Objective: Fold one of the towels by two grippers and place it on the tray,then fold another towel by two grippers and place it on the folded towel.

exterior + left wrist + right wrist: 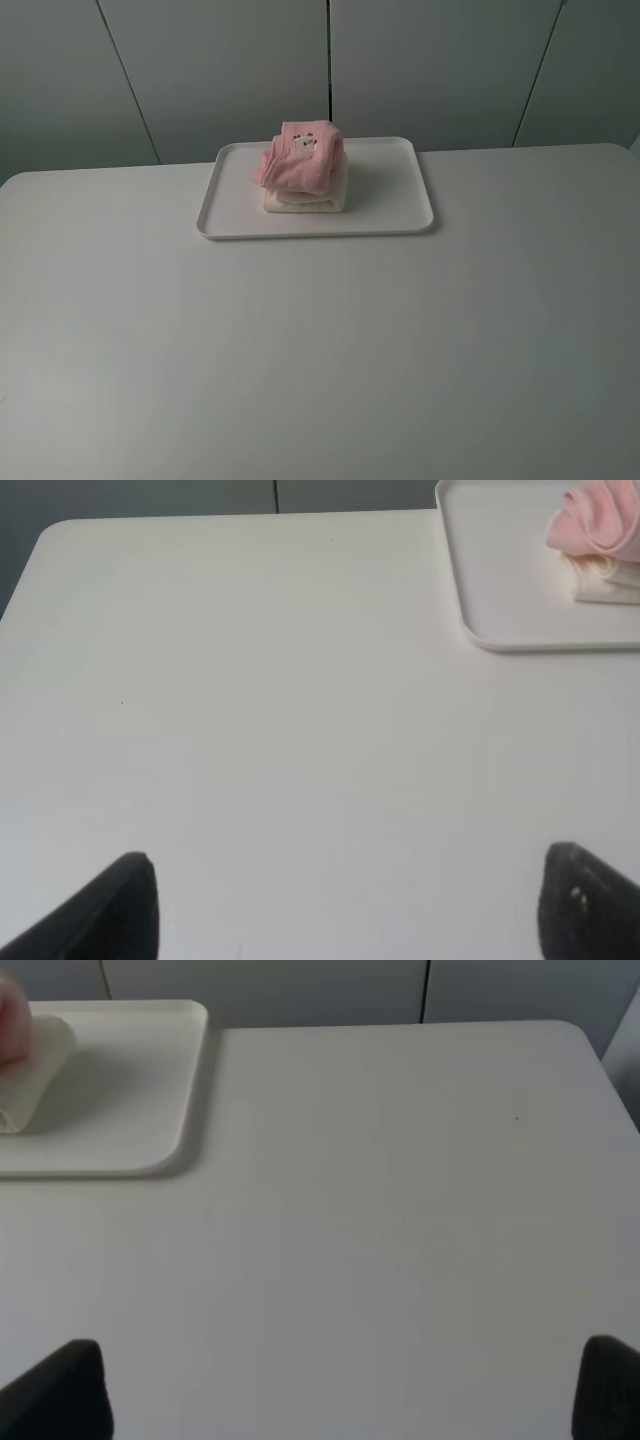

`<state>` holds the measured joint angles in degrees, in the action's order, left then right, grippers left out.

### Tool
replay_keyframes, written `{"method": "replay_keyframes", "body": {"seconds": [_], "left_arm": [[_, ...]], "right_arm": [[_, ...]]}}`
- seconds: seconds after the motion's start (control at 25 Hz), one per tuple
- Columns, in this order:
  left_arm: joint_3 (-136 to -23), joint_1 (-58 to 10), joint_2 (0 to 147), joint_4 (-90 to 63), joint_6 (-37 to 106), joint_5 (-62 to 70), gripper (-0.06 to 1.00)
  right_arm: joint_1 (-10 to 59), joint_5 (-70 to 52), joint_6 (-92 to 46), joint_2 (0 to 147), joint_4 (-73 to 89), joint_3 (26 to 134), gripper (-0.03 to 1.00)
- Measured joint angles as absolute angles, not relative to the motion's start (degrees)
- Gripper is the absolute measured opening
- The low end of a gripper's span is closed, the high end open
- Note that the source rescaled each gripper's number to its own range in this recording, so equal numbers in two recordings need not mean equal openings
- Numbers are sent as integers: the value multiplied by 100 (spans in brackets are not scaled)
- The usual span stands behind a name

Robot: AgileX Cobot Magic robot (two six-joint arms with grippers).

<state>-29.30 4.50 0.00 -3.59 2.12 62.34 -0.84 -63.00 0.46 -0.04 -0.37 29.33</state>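
The pale pink terry cloth towel (300,158), folded into a bundle with its small embroidered cartoon face mark (305,143) turned upward, sits on top of the folded cream-white terry cloth towel (303,201), and both rest a little left of centre on the flat white rectangular plastic tray (390,190) at the far side of the plain white table (320,350). The black two-fingered left gripper (350,905) hangs over bare table well apart from the tray, its fingers spread wide and holding nothing. The black two-fingered right gripper (345,1390) is likewise spread wide and empty over bare table on the tray's other side.
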Motion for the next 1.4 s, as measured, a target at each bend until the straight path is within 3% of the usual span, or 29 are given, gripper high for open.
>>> {"method": "replay_keyframes", "body": {"seconds": [0.4,1.4], "left_arm": [[-2930,450,0,-359,212,6234,98],[-2930,450,0,-359,212,6234,98]], "right_arm": [[-507,-6300,0,-4,-37,2933,100],[-536,-6288,-32,-4,-37,2933,100]]}}
